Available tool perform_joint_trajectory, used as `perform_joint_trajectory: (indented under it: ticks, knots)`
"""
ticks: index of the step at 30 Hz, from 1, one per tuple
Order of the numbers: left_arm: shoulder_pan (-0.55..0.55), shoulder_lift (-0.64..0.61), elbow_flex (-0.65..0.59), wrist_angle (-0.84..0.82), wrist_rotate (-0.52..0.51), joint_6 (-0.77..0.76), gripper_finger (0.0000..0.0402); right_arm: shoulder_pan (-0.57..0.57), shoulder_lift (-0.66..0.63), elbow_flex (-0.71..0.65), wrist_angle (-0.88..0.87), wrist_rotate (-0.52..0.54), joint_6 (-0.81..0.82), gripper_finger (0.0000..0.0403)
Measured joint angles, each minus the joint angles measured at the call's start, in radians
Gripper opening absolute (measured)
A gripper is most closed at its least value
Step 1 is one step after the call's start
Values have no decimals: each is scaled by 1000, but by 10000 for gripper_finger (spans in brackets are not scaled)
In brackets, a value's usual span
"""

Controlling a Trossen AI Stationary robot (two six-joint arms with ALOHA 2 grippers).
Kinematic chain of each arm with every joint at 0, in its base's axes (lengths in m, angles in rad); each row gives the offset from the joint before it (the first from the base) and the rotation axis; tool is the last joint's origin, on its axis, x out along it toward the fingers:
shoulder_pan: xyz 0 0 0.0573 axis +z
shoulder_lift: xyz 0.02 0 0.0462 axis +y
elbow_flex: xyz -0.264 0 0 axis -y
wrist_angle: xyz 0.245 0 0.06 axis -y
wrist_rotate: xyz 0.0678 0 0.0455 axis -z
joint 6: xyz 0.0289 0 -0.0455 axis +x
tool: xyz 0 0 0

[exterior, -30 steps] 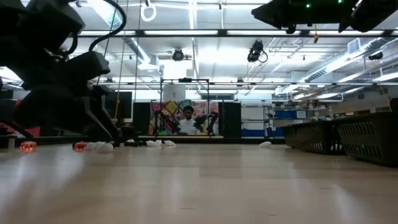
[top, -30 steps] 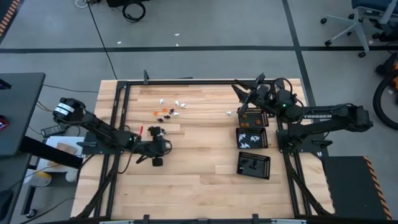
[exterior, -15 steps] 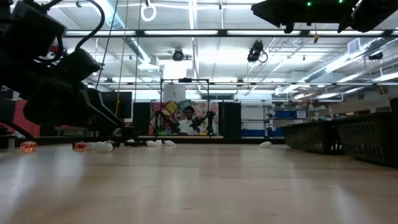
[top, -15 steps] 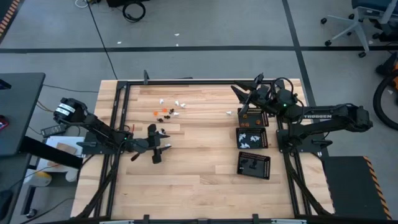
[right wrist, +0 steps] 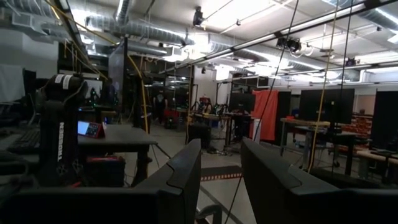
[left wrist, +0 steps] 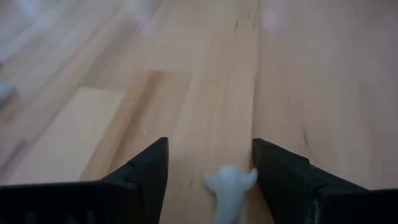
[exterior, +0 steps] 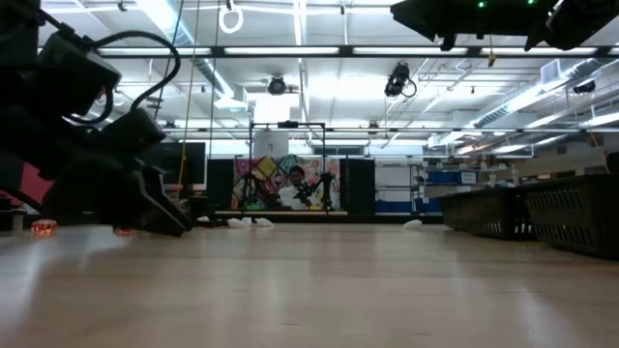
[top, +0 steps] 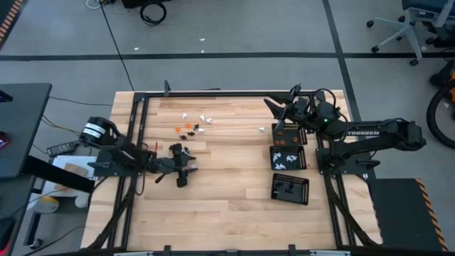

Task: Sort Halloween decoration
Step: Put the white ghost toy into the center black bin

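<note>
Pale plank bench [top: 227,206] on grey concrete floor [top: 234,28], left pincer [left wrist: 210,171] spread low around a white, perhaps ghost-shaped piece [left wrist: 229,186], right pincer [right wrist: 221,171] parted, raised, facing lit workshop

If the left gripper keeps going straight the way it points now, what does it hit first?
Probably the small white figurine lying between the open fingers of the left gripper, close against one of them. Beyond it the wrist view shows only bare wooden table, though depth is hard to judge.
</note>
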Motion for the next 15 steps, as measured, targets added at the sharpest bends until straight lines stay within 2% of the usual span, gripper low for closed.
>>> perform_joint_trajectory:
  ticks: [6, 15]
  knots:
    - [-2, 74, 4, 36, -8, -53, 190, 0, 0, 0, 0, 0, 0, 119]
    - [-1, 78, 4, 30, -9, -51, 95, 0, 0, 0, 0, 0, -7, 119]
